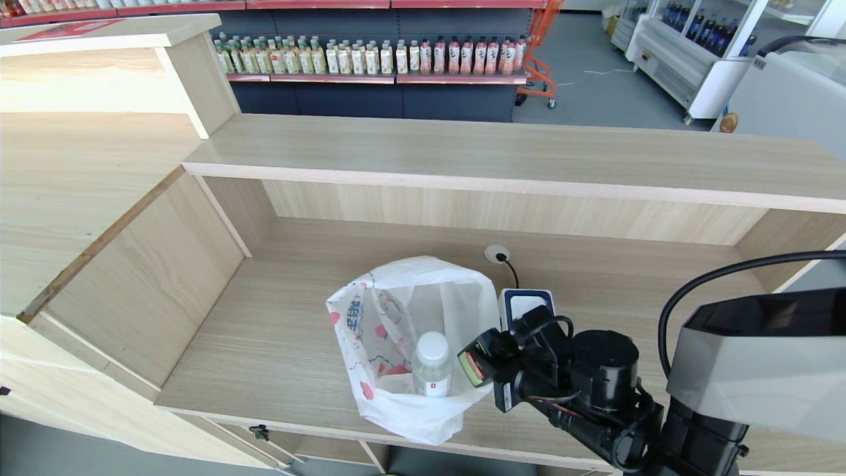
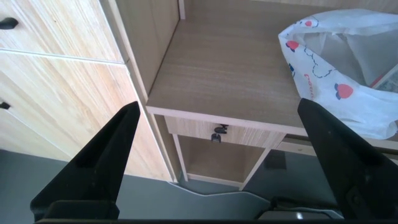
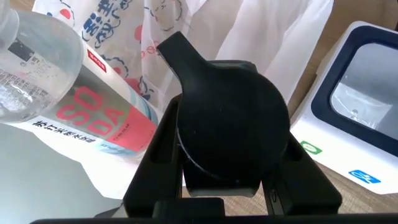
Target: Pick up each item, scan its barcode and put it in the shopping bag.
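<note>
The white printed shopping bag (image 1: 370,317) stands open on the counter's lower shelf. A clear soda bottle (image 1: 432,363) with a white cap and red label stands upright inside it, and it lies close by as the bottle (image 3: 74,93) in the right wrist view. My right gripper (image 1: 477,367) hangs at the bag's right rim, just in front of the white barcode scanner (image 1: 525,303). From its own wrist it is seen holding a black rounded item (image 3: 224,118) between the bag (image 3: 186,25) and the scanner (image 3: 354,106). My left gripper (image 2: 217,162) is open and holds nothing, raised in front of the counter's edge, left of the bag (image 2: 336,68).
The wooden counter (image 1: 277,344) has a raised back ledge (image 1: 502,152) and side walls. A cable (image 1: 509,268) runs from a grommet to the scanner. Drawers (image 2: 50,93) and a small latch (image 2: 217,132) sit below the shelf. Store shelves of bottles (image 1: 370,58) stand behind.
</note>
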